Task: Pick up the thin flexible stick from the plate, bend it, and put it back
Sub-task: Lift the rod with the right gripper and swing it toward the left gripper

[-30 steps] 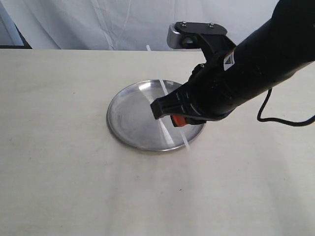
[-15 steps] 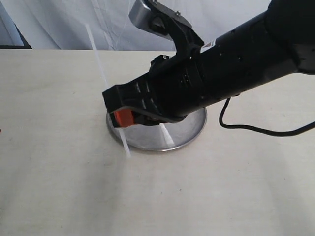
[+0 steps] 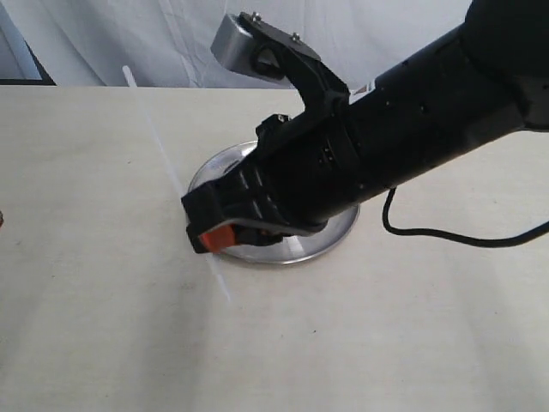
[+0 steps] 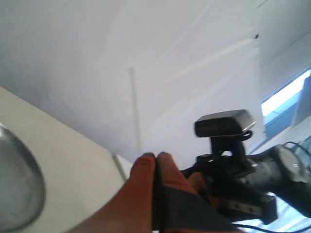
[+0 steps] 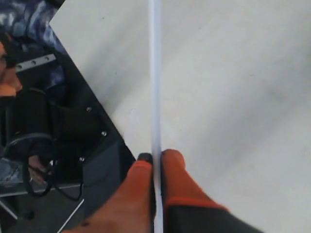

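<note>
My right gripper [image 3: 214, 239] reaches across the left rim of the steel plate [image 3: 219, 167] and is shut on the thin flexible stick [image 3: 163, 150]. The whitish stick is held off the plate and slants from high at the back left down past the orange fingertips to well above the table. In the right wrist view the stick [image 5: 155, 73] runs straight out from between the closed right gripper [image 5: 156, 158]. My left gripper [image 4: 155, 158] is shut with nothing showing between its fingers, and the plate [image 4: 14, 189] lies off to one side of it.
The right arm's black body covers most of the plate. A black cable [image 3: 446, 236] trails on the beige table to the right. White cloth hangs behind the table. The right arm's wrist camera [image 4: 224, 124] shows beyond the left fingers.
The right arm has swung left and carried the stick from over the plate to beyond its left rim. The stick now slants more and its lower end hangs over the table.
</note>
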`<action>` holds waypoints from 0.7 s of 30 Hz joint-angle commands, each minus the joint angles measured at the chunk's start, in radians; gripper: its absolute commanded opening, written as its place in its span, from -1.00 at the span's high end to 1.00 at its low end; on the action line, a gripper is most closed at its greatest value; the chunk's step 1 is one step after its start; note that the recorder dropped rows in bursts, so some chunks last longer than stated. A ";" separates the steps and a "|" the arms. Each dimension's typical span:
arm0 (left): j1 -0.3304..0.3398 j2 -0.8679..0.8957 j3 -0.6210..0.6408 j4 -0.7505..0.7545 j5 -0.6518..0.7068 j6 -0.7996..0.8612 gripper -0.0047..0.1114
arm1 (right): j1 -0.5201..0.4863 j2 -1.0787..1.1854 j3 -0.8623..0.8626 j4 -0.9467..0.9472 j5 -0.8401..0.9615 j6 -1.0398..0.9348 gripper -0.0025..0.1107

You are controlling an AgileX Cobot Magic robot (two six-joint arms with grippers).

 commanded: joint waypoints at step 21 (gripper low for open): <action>-0.002 -0.003 -0.005 0.089 -0.100 -0.047 0.57 | 0.145 0.038 0.003 0.181 0.014 -0.200 0.97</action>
